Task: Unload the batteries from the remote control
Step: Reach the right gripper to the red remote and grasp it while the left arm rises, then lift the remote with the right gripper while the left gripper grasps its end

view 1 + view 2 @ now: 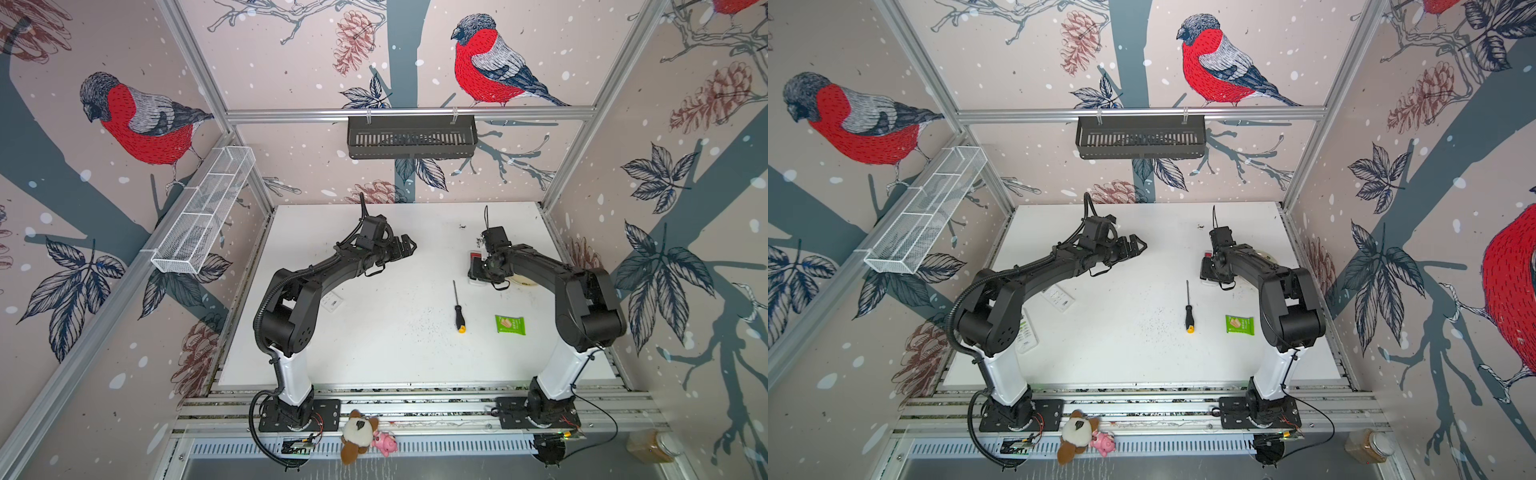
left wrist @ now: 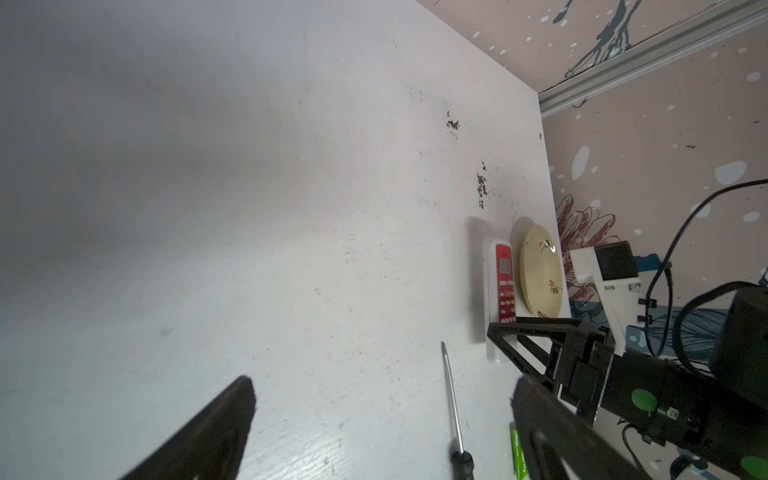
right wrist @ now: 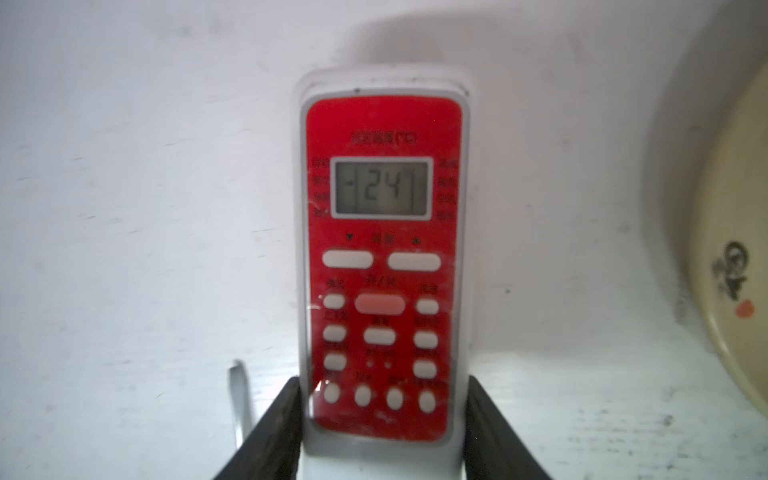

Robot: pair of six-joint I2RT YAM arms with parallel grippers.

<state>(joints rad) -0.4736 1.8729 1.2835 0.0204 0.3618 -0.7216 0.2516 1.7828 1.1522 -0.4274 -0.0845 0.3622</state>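
The red-faced remote control [image 3: 382,266] lay face up on the white table [image 1: 374,353], with digits showing on its small display and its back flat against the tabletop. The batteries could not be seen in any view, because the underside of the remote control was hidden.

The right gripper [image 3: 384,380] sat at the button end of the remote control. Its two dark fingers [image 3: 274,432] pressed against the opposite long edges, so the jaws were clamped on the remote control's body. In both top views the right wrist covered most of the remote control, leaving only a sliver of red at its far end.

The left gripper [image 2: 381,383] was held well apart from the remote control, on the side facing the left arm. Its jaws stood wide apart, with bare table and part of a screwdriver showing between them.

A cream plate [image 2: 540,270] lay just beside the remote control, on the side away from the left gripper. A black-handled screwdriver [image 1: 458,307] lay near the remote control's button end, its shaft tip pointing back toward the remote control. A green packet [image 1: 510,324] lay farther from the remote control than the screwdriver's tip did. A white remote [image 1: 1059,297] rested well apart from the remote control, partly under the left arm.
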